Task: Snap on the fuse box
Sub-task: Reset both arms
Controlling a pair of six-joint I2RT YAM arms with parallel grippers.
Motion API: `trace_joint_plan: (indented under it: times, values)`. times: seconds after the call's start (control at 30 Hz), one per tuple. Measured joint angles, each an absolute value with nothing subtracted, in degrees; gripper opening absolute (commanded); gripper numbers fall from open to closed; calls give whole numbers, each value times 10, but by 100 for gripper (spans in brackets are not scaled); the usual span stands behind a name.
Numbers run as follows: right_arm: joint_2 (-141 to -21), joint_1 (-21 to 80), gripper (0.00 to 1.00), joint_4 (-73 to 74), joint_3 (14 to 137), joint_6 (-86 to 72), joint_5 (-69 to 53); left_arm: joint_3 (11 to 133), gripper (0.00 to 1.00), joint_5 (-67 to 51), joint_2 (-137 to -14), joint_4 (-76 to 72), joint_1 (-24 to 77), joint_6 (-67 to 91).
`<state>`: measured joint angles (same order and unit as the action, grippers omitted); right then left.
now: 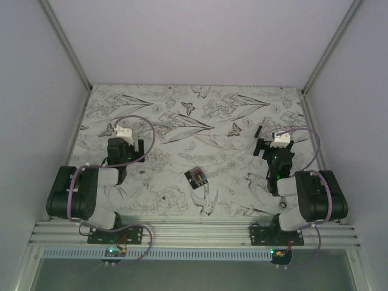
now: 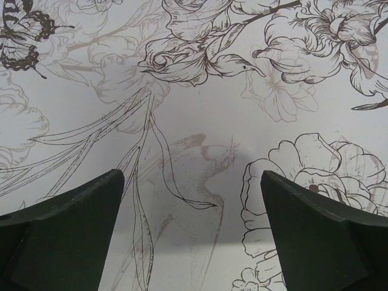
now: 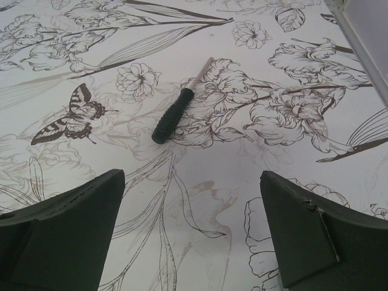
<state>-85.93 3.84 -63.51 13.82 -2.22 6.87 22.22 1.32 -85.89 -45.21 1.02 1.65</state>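
The fuse box (image 1: 196, 177) is a small black square box with tiny coloured fuses on its face. It lies on the flower-patterned table near the middle, between the two arms. My left gripper (image 1: 125, 147) is open and empty at the left, well away from the box. My right gripper (image 1: 274, 147) is open and empty at the right, also apart from the box. In the left wrist view the open gripper (image 2: 193, 179) has only bare cloth between its fingers. In the right wrist view the open gripper (image 3: 193, 179) is also over bare cloth. The box is out of both wrist views.
A short thin black tool with a pale tip (image 3: 177, 111) lies ahead of the right gripper; it also shows in the top view (image 1: 258, 130). White walls enclose the table on three sides. A metal rail (image 1: 194, 233) runs along the near edge.
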Motion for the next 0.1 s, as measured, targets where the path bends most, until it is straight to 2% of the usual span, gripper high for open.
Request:
trace_joint_plan:
  times: [0.1]
  values:
    - [-859,38,100,-635,138,-22,69,222,100,13,-859,-452,10,16]
